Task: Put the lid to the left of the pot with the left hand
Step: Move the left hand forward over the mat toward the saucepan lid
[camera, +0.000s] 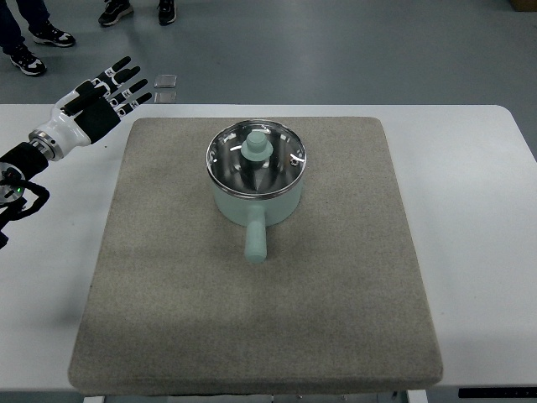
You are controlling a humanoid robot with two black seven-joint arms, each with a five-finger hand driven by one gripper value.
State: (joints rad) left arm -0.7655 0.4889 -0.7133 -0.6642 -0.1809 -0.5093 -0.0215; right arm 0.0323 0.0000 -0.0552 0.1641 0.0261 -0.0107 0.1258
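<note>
A pale green pot [254, 198] stands in the middle of a grey mat [252, 319], its handle pointing toward me. A glass lid [256, 158] with a pale green knob [256, 144] sits on top of the pot. My left hand [117, 88] hovers over the table's far left corner, well left of the pot, with its fingers spread and nothing in them. The right arm does not show.
The white table [478, 252] extends bare on either side of the mat. Beyond its far edge, people's shoes [38, 46] stand on the floor, and two small square plates [165, 88] lie on the floor near the hand.
</note>
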